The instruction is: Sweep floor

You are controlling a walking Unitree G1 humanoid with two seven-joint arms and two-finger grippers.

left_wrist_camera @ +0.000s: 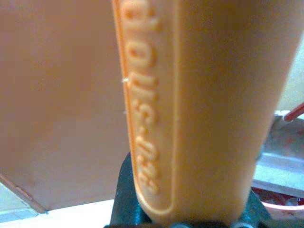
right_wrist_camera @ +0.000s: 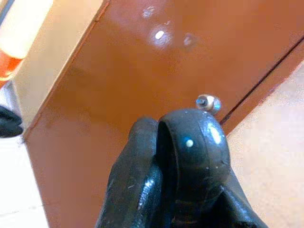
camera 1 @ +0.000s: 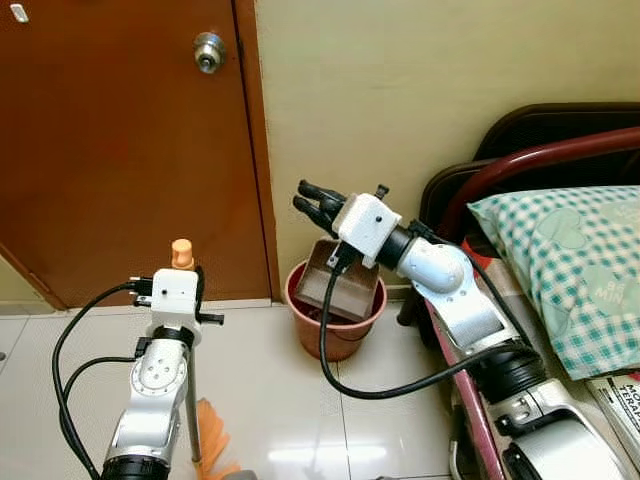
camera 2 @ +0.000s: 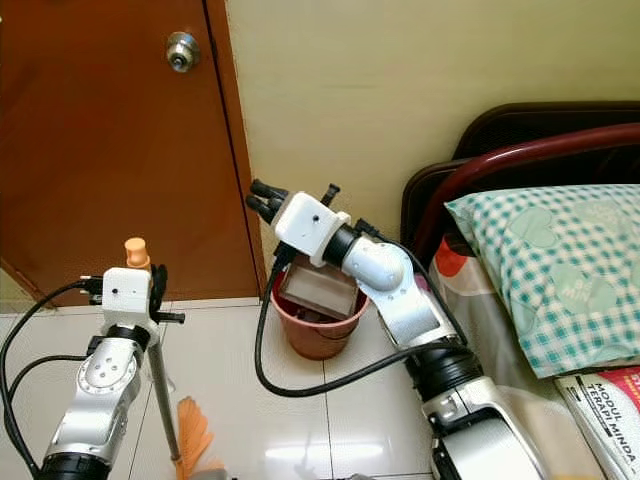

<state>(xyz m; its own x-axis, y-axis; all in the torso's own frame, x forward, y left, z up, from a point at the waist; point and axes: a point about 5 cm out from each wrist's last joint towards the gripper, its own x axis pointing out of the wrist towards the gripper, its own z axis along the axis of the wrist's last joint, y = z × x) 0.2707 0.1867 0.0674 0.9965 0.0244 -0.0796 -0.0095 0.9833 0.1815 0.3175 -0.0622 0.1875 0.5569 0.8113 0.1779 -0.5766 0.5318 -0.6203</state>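
My left gripper [camera 1: 184, 270] is shut on the broom's orange handle top [camera 1: 182, 252], which looms close in the left wrist view [left_wrist_camera: 204, 104]. The broom's thin pole [camera 1: 192, 405] runs down to orange bristles [camera 1: 213, 435] on the tiled floor. My right gripper [camera 1: 313, 205] is raised over a terracotta bin [camera 1: 340, 335] by the wall. Its fingers [right_wrist_camera: 137, 180] are shut on nothing. Below its wrist, a brown dustpan [camera 1: 340, 285] rests tilted in the bin.
A brown door [camera 1: 120, 150] with a metal knob [camera 1: 209, 50] stands at the left. The cream wall [camera 1: 400, 90] is behind the bin. A bed with a dark red rail [camera 1: 540, 160] and a checked pillow [camera 1: 570, 260] fills the right side. Black cables [camera 1: 70, 350] loop beside both arms.
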